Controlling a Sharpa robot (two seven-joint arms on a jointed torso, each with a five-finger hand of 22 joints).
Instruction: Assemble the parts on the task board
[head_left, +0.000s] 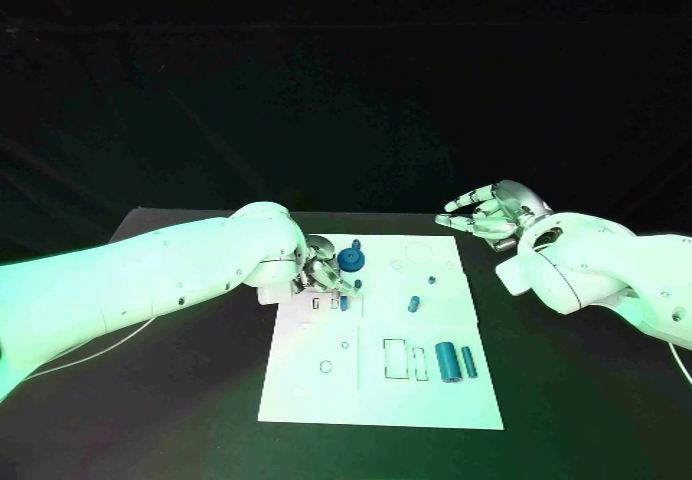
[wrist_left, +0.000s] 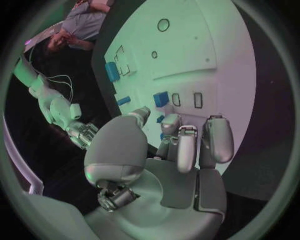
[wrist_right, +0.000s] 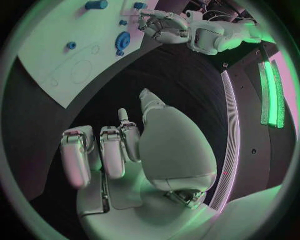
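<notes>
Black tabletop (head_left: 173, 400), dark all round. White task board (head_left: 378, 395) lying flat at centre, long side running away from robot, printed w/ outlines of rectangles and circles.

Left arm (head_left: 130, 285) reaching in over board's far left corner. Left hand (head_left: 320, 266) hovering over that corner, fingers curled down toward board; in left wrist view (wrist_left: 181, 145) fingertips bent close above small blue parts, contact w/ any of them not clear, so grasping or not: cannot tell.

Right arm (head_left: 606, 275) off board's right side, above bare tabletop. Right hand (head_left: 488, 212) raised beyond board's far right corner, well apart from parts; in right wrist view (wrist_right: 119, 150) fingers loosely bent, apart from thumb, nothing in them: released.

Blue gear-like round part (head_left: 353, 262) on board just beside left hand's fingers; also seen in right wrist view (wrist_right: 121, 40). Two blue cylinders (head_left: 456, 360) side by side near board's right edge, nearer robot. Small blue oblong part (head_left: 411, 303) mid-board. Small blue block (head_left: 343, 301) near rectangle outlines, under left hand's reach. Tiny blue peg (head_left: 430, 279) right of centre, far half of board.
</notes>
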